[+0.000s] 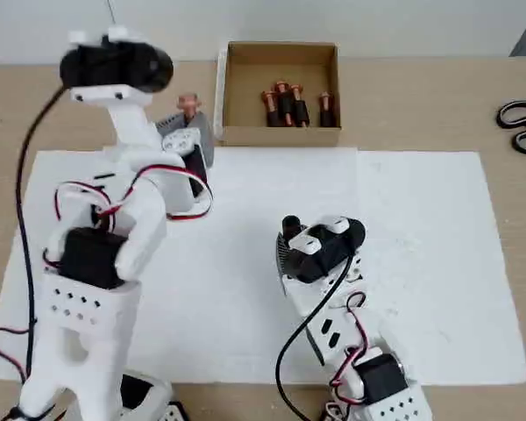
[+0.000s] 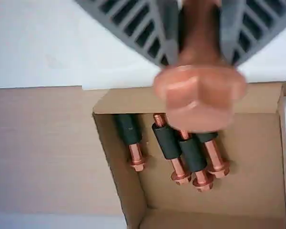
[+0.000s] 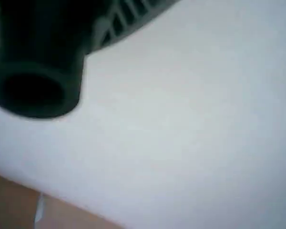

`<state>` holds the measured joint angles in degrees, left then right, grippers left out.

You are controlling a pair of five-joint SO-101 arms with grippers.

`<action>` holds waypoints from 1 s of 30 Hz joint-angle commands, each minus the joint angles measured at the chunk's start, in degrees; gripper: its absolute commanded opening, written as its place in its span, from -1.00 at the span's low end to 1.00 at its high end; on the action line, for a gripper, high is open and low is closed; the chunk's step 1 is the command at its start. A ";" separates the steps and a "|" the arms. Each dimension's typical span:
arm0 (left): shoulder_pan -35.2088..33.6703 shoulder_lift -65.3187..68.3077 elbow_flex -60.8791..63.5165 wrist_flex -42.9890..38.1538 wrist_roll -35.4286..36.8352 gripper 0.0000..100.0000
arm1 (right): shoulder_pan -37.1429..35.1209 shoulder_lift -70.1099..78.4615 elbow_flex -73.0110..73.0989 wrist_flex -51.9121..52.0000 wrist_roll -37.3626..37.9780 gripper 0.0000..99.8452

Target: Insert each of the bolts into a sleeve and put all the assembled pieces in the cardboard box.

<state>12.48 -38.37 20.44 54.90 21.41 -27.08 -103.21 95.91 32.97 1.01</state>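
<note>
**Hazards**

- Guard against an early release of the bolt (image 2: 200,95) by the left gripper (image 1: 191,130). With the cardboard box (image 1: 280,136) just beyond the fingertips, likely to land unsleeved among the four assembled pieces (image 1: 291,105) lying inside.
- Guard against a missed mating. Bolt held well apart from the sleeve (image 3: 35,90), itself carried by the right gripper (image 1: 289,239) over the white sheet (image 1: 421,263). Calls for a long approach and close alignment of both axes. Liable to jam at the bore mouth through any tilt.
- Watch for slip or rotation of the round shank between the ribbed fingers (image 2: 133,24) under insertion load.
- Watch for a knock against the box wall, just beside the left gripper, on any sideways move.

**Left gripper**

- Closed down to shank width and clamped on the bolt from both sides.
- Hex head standing clear past the fingertips.
- Far end of the shank hidden behind the fingers, so free length for insertion not determinable.
- No contact with box or sheet apparent.

**Right gripper**

- Clenched on the black sleeve, with the open bore projecting past the fingers.
- Positioned over the sheet, well away from the box.
- Contact with the sheet not determinable.
</note>
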 commanded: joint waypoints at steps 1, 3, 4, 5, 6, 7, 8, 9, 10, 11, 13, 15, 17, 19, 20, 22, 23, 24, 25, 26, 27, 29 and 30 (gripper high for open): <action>2.20 -6.07 8.75 -9.58 0.35 -0.99 | -0.48 -0.66 0.53 -1.19 -4.31 -0.99; 4.48 -8.53 13.93 -12.48 0.53 -0.99 | -0.48 -0.66 0.53 -1.01 -7.21 -0.99; 5.63 -9.67 16.22 -13.45 0.62 -0.99 | -0.48 -0.66 0.53 -1.01 -7.74 -0.99; 6.68 -10.73 18.42 -14.15 0.70 -0.99 | -0.48 -0.40 0.53 -0.92 -7.74 -0.99; 7.74 -11.69 20.53 -14.68 0.70 -0.99 | -0.48 -0.31 0.53 -0.92 -7.91 -0.99; 8.53 -12.66 22.46 -15.38 0.70 -0.99 | -0.48 -0.31 0.53 -0.84 -7.91 -0.99; 9.14 -13.63 24.13 -15.91 0.70 -0.99 | -0.48 -0.31 0.53 -0.48 -7.91 -0.99; 9.58 -14.42 25.89 -16.70 0.70 -0.99 | -0.48 -0.31 0.53 0.04 -8.00 -0.99; 9.76 -15.12 27.38 -17.85 0.79 -0.99 | -0.57 -0.31 0.53 0.40 -8.00 -0.99; 9.76 -15.91 28.88 -19.25 0.79 -0.99 | -0.84 -0.31 0.53 0.66 -8.00 -0.99; 9.49 -17.67 31.60 -21.71 0.79 -0.99 | -2.33 -0.31 0.53 0.66 -8.00 -0.99; 9.67 -19.87 33.45 -23.56 1.32 -0.99 | -3.82 -0.22 0.53 0.66 -7.91 -0.99; 9.76 -22.24 34.59 -25.58 3.08 -0.99 | -4.09 -0.22 0.53 0.75 -7.91 -0.99; 9.76 -24.44 35.74 -27.78 3.60 -0.99 | -4.18 -0.22 0.53 0.75 -7.91 -0.99; 9.85 -25.41 36.53 -28.84 3.52 -0.99 | -4.18 -0.22 0.53 0.75 -7.91 -0.99; 10.55 -26.81 38.81 -31.47 3.43 -0.99 | -4.26 -0.22 0.53 0.75 -7.91 -0.99; 10.90 -27.34 40.13 -32.79 3.43 -0.99 | -4.26 -0.22 0.53 0.75 -7.91 -0.99; 11.25 -27.87 41.63 -33.93 3.43 -0.99 | -4.26 -0.22 0.53 0.75 -7.91 -0.99; 11.87 -28.22 42.77 -34.81 3.43 -0.99 | -4.26 -0.22 0.53 0.75 -7.91 -0.99; 12.57 -28.48 43.82 -35.60 3.43 -0.99 | -4.26 -0.22 0.53 0.75 -8.00 -0.99; 13.36 -28.75 44.62 -36.31 3.43 -0.99 | -4.44 -0.22 0.53 0.75 -8.00 -0.99; 15.12 -28.92 45.85 -38.07 3.34 -0.99 | -5.76 -0.22 0.53 0.75 -8.00 -0.99; 15.65 -28.84 46.29 -38.95 3.34 -0.99 | -6.46 -0.22 0.53 0.75 -8.00 -0.99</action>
<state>26.46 -65.54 66.42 19.47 24.57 -32.09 -103.21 96.00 33.58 -6.37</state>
